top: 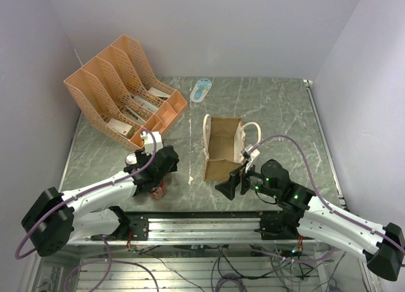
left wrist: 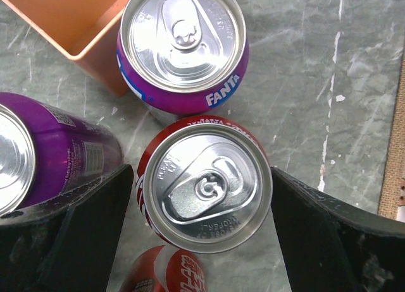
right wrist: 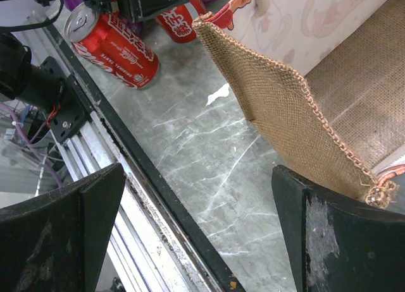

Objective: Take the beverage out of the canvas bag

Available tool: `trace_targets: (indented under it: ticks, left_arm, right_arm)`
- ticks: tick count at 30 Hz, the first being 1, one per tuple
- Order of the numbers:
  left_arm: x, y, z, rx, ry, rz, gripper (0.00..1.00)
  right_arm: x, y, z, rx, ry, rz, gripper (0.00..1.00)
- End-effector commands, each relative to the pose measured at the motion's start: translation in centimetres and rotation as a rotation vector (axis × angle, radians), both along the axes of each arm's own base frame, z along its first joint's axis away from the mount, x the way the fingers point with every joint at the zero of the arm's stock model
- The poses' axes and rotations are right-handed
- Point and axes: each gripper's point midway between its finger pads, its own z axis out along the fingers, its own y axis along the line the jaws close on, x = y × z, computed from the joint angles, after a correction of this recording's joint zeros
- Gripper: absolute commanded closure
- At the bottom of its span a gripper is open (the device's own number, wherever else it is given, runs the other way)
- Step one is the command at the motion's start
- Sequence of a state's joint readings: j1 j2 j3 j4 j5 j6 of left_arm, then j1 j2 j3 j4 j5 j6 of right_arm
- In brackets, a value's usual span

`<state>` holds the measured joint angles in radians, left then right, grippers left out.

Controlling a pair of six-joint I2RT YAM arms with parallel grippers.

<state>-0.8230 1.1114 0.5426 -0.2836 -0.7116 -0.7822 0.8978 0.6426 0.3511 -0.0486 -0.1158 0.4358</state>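
1. Nearest to us, just on the near side of the left pincer (left wrist: 202, 178), a red can (right wrist: 114, 42) stands upright on the green marbled table (top: 272, 115), close to the metal rail (top: 202, 225).
2. The left pincer points down at a slant with its jaws spread wide. The red beverage can (left wrist: 205, 188) stands upright on the table between its fingers (left wrist: 69, 235), silver top facing up. Each finger sits just beside the can's wall, and we cannot tell whether either one touches it.
3. The right pincer (right wrist: 198, 178) is spread wide as well and holds nothing. It sits well above the table at the near end of the canvas bag (top: 223, 146). The bag's frayed burlap edge shows between its fingers, closer to the right one.
4. Just beyond the left pincer stands a purple Fanta can (left wrist: 183, 45), and a second purple can (left wrist: 57, 146) stands to that pincer's left.
5. The canvas bag stands directly beyond the right pincer and to the right of the left pincer. Its mouth is open upward and its cream handles hang at its sides. The beverage can is outside the bag, apart from it on its left.
6. Farther beyond the left pincer is an orange file rack (top: 120, 83) with papers in its compartments. One of its corners is near the Fanta can.
7. Farthest away, beyond the bag, a small blue and white flat item (top: 201, 90) lies near the back wall.
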Motion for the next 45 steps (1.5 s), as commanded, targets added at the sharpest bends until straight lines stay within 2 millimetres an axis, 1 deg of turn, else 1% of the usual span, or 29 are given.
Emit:
trace_targets:
  ticks: [1,3,6,10,11,15,17,18,19,21,22,25,27,28,29,30,31,32,33,34,36,39,40,43,45]
  left_arm:
    - [0.8,-1.2,3.1,-0.062,-0.046,-0.025,0.04]
    - [0.8,-1.7,4.4,-0.086,-0.057,-0.051,0.04]
    - [0.6,-2.8,6.6,-0.139,-0.079,-0.118,0.05]
    - [0.3,-4.1,10.4,-0.227,-0.133,-0.19,0.05]
    - [0.3,-4.3,11.4,-0.241,-0.148,-0.204,0.05]
    - [0.4,-4.5,14.8,-0.248,-0.201,-0.242,0.04]
    - [0.8,-4.0,16.4,-0.222,-0.233,-0.233,0.04]
    - [1.0,-3.8,17.3,-0.207,-0.25,-0.229,0.03]
    - [1.2,-3.6,18.0,-0.19,-0.264,-0.225,0.03]
    - [1.9,-3.2,19.8,-0.164,-0.303,-0.222,0.02]
    - [2.3,-2.9,20.5,-0.15,-0.32,-0.214,0.01]
    - [3.5,-1.6,22.4,-0.142,-0.347,-0.175,0.0]
    - [4.1,-0.4,24.2,-0.152,-0.39,-0.147,0.0]
    - [4.4,0.3,25.2,-0.154,-0.415,-0.138,0.0]
    - [4.7,1.0,26.2,-0.153,-0.437,-0.129,0.01]
    - [5.1,2.0,27.1,-0.146,-0.453,-0.108,0.01]
    - [5.3,3.0,28.1,-0.137,-0.467,-0.09,0.01]
    - [5.4,4.1,29.3,-0.13,-0.486,-0.072,0.01]
    - [5.4,5.0,30.5,-0.121,-0.508,-0.065,0.01]
    - [5.2,6.2,32.3,-0.112,-0.544,-0.05,0.01]
    - [4.1,7.8,34.9,-0.082,-0.593,-0.028,0.01]
    - [1.5,9.6,37.9,-0.053,-0.652,-0.006,0.01]
    - [0.2,10.1,39.0,-0.063,-0.688,-0.009,0.01]
    - [-2.4,11.0,40.7,-0.088,-0.76,-0.018,0.01]
    - [-3.5,11.4,41.1,-0.097,-0.781,-0.019,0.01]
  right_arm:
    - [0.2,0.3,0.9,0.006,-0.024,0.012,0.0]
    - [0.1,0.6,1.4,0.006,-0.028,0.034,0.0]
    - [0.4,1.1,2.8,0.007,-0.061,0.05,0.0]
    - [1.6,1.7,6.2,-0.005,-0.136,0.051,0.0]
    - [2.1,1.9,7.2,-0.008,-0.155,0.043,0.0]
    - [4.4,2.7,9.8,-0.056,-0.205,0.0,0.0]
    - [6.2,2.6,11.2,-0.084,-0.218,-0.074,0.0]
    - [7.4,2.3,11.6,-0.112,-0.225,-0.133,0.0]
    - [9.0,1.7,12.7,-0.136,-0.243,-0.217,0.0]
    - [11.5,0.6,13.9,-0.19,-0.256,-0.351,0.0]
    - [12.7,0.1,15.0,-0.203,-0.265,-0.407,0.0]
    - [15.9,-2.5,16.7,-0.236,-0.256,-0.547,0.0]
    - [17.4,-5.0,18.1,-0.218,-0.253,-0.619,0.0]
    - [18.2,-7.3,19.2,-0.192,-0.255,-0.679,0.0]
    - [18.5,-9.0,20.0,-0.169,-0.257,-0.715,0.0]
    - [18.6,-10.6,20.6,-0.154,-0.255,-0.744,0.0]
    - [18.6,-12.7,21.3,-0.142,-0.259,-0.787,0.0]
    - [18.3,-14.3,22.0,-0.135,-0.27,-0.824,0.0]
    - [17.7,-15.8,22.6,-0.139,-0.281,-0.859,0.0]
    - [16.9,-17.1,23.3,-0.143,-0.297,-0.896,0.0]
    - [15.0,-19.1,24.8,-0.137,-0.331,-0.965,0.0]
    - [11.9,-20.8,27.1,-0.075,-0.384,-1.012,0.0]
    - [11.0,-21.1,27.8,-0.052,-0.403,-1.017,0.0]
    - [8.6,-22.3,29.5,-0.019,-0.455,-1.036,0.0]
    - [8.0,-22.6,30.3,-0.015,-0.474,-1.035,0.0]
